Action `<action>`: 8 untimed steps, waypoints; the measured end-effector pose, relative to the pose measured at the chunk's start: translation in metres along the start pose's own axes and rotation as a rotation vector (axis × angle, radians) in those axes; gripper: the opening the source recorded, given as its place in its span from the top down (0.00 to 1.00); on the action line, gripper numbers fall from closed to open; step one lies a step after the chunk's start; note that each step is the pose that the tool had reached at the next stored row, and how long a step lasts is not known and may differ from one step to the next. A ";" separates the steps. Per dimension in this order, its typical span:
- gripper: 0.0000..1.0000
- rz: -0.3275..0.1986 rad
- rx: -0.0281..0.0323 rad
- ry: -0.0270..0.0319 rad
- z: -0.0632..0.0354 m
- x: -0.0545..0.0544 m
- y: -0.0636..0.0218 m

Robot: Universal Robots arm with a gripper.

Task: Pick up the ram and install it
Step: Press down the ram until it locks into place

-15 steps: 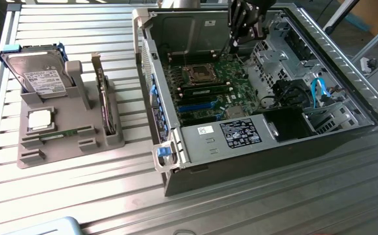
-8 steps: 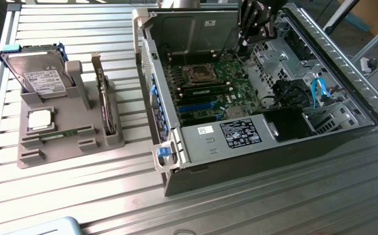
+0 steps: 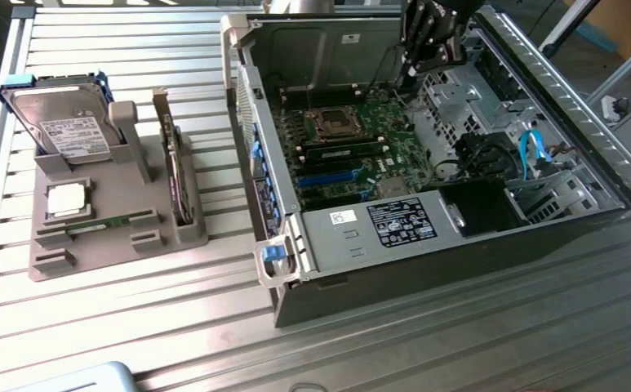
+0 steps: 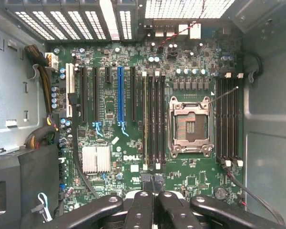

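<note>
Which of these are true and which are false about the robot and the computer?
1. The gripper hangs over the gray holder. False: it is above the motherboard, inside the computer case.
2. The hard drive stands in the gray holder. True.
3. The ram stands on its long edge in the gray holder. True.
4. The computer case is closed up. False: its side is open, so the motherboard shows.
</note>
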State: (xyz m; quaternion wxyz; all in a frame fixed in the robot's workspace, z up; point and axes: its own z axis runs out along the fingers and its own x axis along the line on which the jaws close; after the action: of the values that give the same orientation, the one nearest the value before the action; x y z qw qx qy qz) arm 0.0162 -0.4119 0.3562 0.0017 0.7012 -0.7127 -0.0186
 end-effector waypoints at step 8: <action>0.89 0.000 0.0000 0.0000 0.0036 0.000 -0.0053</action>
State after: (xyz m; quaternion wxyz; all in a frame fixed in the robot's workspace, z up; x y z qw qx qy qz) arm 0.0214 -0.4119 0.3525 0.0017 0.7012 -0.7127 -0.0186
